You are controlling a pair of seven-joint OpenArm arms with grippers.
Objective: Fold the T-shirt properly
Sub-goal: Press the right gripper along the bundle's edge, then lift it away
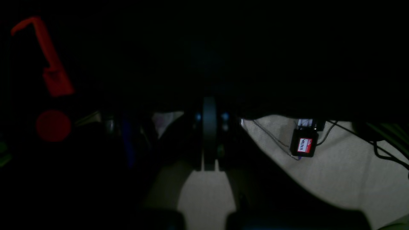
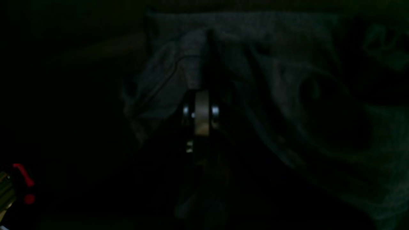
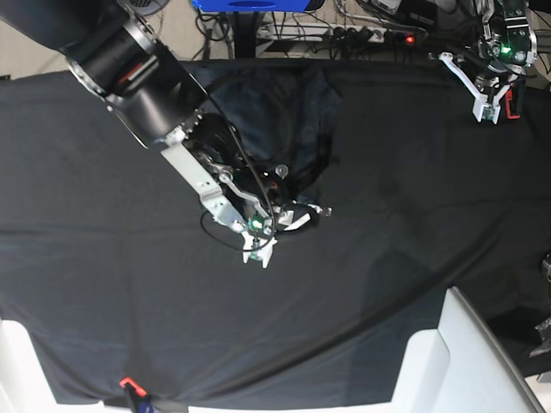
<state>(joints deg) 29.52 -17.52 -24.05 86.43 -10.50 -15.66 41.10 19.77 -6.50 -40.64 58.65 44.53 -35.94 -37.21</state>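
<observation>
Items, counted for you from the near edge outward: one red clip (image 3: 127,384) on the tablecloth's (image 3: 413,198) near hem, two white panels (image 3: 469,361) at the near corners, one black tablecloth over the tabletop, one T-shirt (image 3: 284,120), two arms.

T-shirt: one, dark grey, bunched and wrinkled past the middle of the tabletop, toward the far edge.

Right hand (image 3: 297,215): your right arm reaches in from the far corner, slanting down to the cloth's middle. Its fingers are pressed together on a fold of the T-shirt; the wrist view shows grey fabric gathered at the tips (image 2: 204,57), though that view is very dark.

Left hand (image 3: 486,107): parked at the far corner on the other side, well apart from the T-shirt, fingers pressed together with nothing between them. Its wrist view looks past the tabletop edge to pale floor (image 1: 335,179), loose cables and one small black box with a red label (image 1: 304,144).

Beyond the far edge: one power strip (image 3: 370,34) and tangled cables.
</observation>
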